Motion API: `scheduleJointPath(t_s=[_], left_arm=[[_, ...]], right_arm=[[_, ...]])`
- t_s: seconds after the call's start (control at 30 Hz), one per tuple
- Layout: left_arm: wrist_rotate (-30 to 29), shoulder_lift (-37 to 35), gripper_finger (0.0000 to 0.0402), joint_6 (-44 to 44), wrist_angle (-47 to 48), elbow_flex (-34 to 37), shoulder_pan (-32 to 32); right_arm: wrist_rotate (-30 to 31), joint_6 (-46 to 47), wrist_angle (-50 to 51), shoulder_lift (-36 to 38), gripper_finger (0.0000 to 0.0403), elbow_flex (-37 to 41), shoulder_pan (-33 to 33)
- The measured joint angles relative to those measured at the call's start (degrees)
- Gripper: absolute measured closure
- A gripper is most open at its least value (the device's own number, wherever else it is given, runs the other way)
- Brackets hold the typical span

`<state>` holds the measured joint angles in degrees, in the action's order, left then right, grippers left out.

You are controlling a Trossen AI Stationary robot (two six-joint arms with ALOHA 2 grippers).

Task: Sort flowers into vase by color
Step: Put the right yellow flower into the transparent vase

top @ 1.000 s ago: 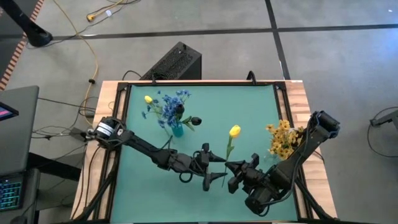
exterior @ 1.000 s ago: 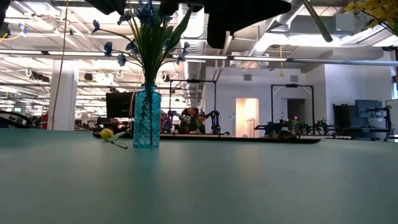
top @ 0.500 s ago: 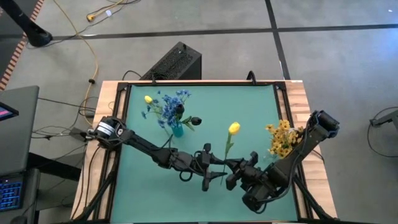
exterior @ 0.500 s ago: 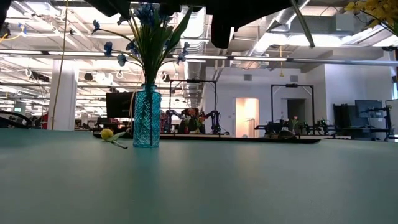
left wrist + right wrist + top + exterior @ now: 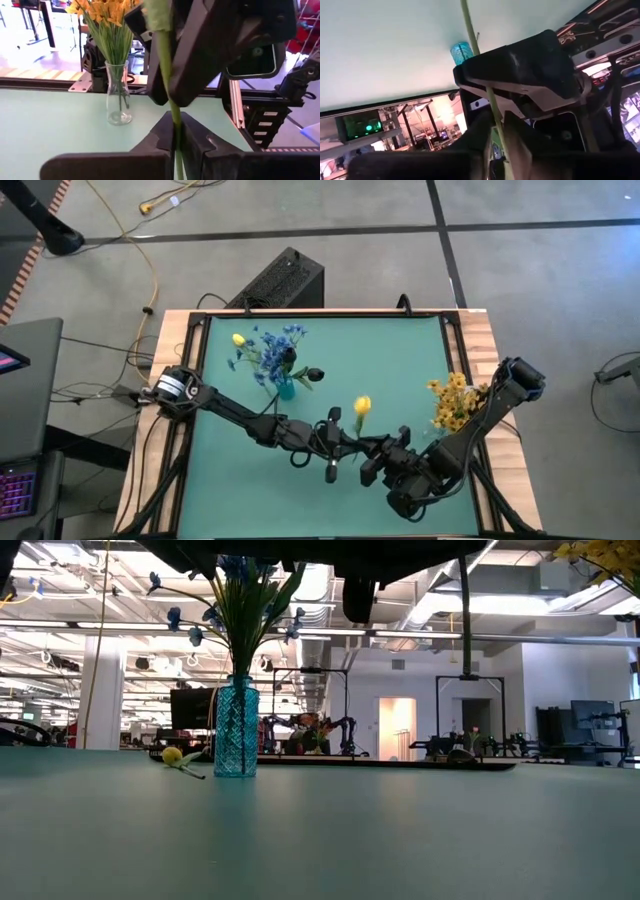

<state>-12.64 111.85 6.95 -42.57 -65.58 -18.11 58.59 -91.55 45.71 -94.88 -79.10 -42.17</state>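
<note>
High view: two vases, blue vase (image 5: 285,388) and clear vase (image 5: 437,432); left gripper (image 5: 340,442) pinches the yellow bud's stem (image 5: 358,423) mid-table. High and low views show another yellow bud (image 5: 173,755) lying beside the blue vase. Right wrist: right gripper (image 5: 496,131) fingers flank the stem, slightly parted

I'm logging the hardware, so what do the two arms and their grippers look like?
Both arms are matte black, built of slim jointed links. The left arm has a round silver-ringed joint near its base. The right arm looks bulkier at the wrist. The left gripper and right gripper have blocky black jaws.
</note>
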Motion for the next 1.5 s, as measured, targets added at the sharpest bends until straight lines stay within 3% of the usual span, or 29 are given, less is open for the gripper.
scheduleJointPath(t_s=[0.2,0.5,0.73,0.9,1.03,1.13,1.27,1.5], left_arm=[[0.42,0.00,0.0401,-1.43,-0.23,0.00,0.24],[-0.07,-1.05,0.0401,-3.43,1.03,-0.02,1.40],[-3.55,-3.15,0.0401,-6.76,3.87,-0.44,1.84],[-6.13,-4.05,0.0401,-8.77,4.11,-0.44,2.04],[-5.75,-4.22,0.0401,-10.98,1.25,-0.44,2.15],[-2.65,-4.21,0.0401,-12.96,-1.59,-0.44,2.05],[3.92,-4.15,0.0401,-14.43,-4.63,-0.44,1.88],[11.26,-4.00,0.0401,-16.80,-5.28,-0.44,0.47]], right_arm=[[-0.07,4.29,0.04,0.00,0.0255,-0.01,-0.04],[-0.39,34.45,3.38,1.74,0.0152,0.01,-0.56],[-7.53,66.70,6.82,6.39,0.0143,0.01,-4.08],[-16.38,92.68,6.53,9.42,0.0143,0.01,-7.13],[-25.00,112.57,6.81,10.33,0.0143,0.01,-9.12],[-26.96,124.02,7.42,10.18,0.0143,0.75,-12.15],[-23.61,131.06,7.99,9.24,0.0143,2.98,-17.63],[-4.32,139.96,5.50,9.32,0.0143,8.04,-24.88]])
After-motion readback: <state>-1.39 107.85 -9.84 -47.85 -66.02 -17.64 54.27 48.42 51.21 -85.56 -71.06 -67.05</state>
